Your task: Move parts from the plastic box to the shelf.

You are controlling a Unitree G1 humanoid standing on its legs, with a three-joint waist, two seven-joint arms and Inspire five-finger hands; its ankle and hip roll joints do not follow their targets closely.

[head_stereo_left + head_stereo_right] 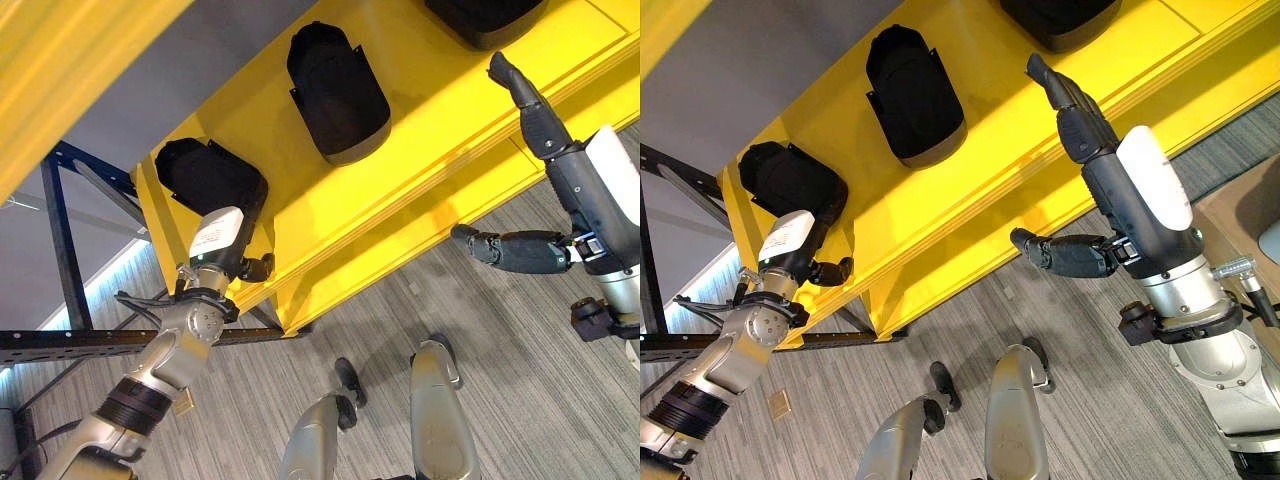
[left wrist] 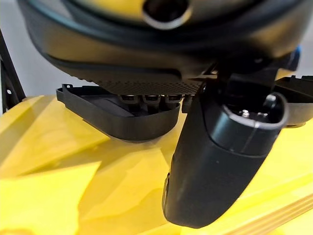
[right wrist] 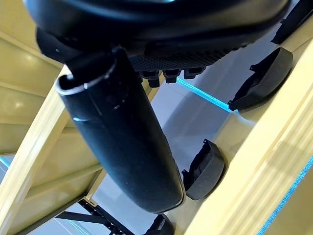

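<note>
I am looking at the glossy yellow shelf board (image 1: 420, 150), which is sitting on a dark blue metal frame (image 1: 60, 250). Four black moulded plastic parts are lying directly on it in a row. Taking the middle black part (image 1: 335, 90) in my eye views as my landmark, a second black part (image 1: 205, 178) is resting well apart from it toward the shelf's end by the frame, and a third black part (image 1: 485, 18) is lying on the middle part's other side, partly cut off by the picture's edge.
</note>
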